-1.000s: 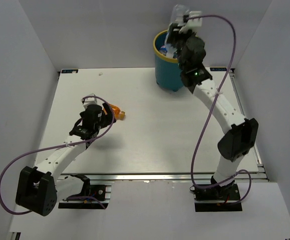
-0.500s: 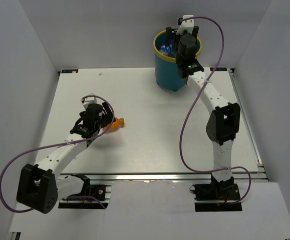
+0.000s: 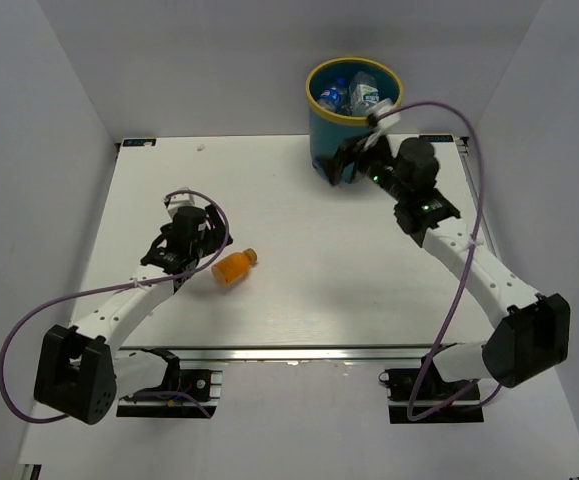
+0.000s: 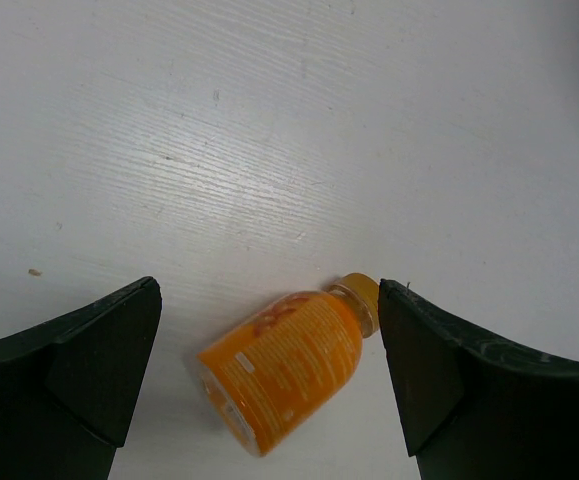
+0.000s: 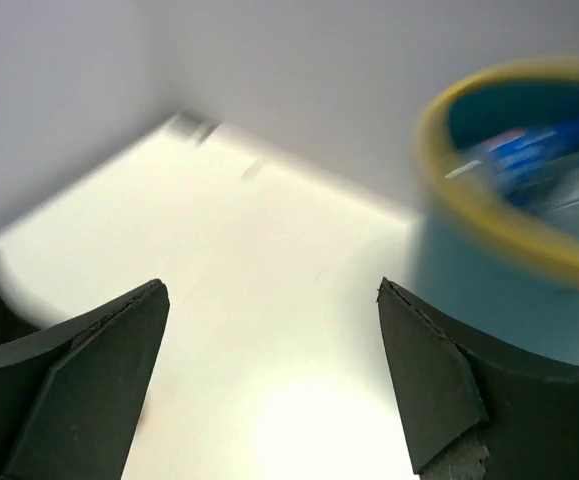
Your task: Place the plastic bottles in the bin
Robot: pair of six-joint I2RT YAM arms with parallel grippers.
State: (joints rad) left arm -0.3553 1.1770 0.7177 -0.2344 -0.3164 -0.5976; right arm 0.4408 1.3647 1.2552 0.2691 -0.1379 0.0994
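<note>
A short orange bottle (image 3: 234, 267) lies on its side on the white table; in the left wrist view this orange bottle (image 4: 287, 370) sits between the spread fingers, touching neither. My left gripper (image 3: 209, 243) is open just left of it, with nothing held (image 4: 269, 320). The teal bin (image 3: 341, 125) with a yellow rim stands at the back, holding clear bottles with blue labels (image 3: 347, 96). My right gripper (image 3: 344, 165) is open and empty in front of the bin's lower wall; its blurred view shows the bin (image 5: 514, 250) at the right of the right gripper (image 5: 269, 330).
White walls enclose the table on three sides. A purple cable loops over each arm. A metal rail (image 3: 319, 355) runs along the near edge between the two arm bases.
My right gripper let a bottle go into the bin, opened, and swung down from above the rim to in front of the bin. The orange bottle shifted toward the near edge, leaving it more exposed.
</note>
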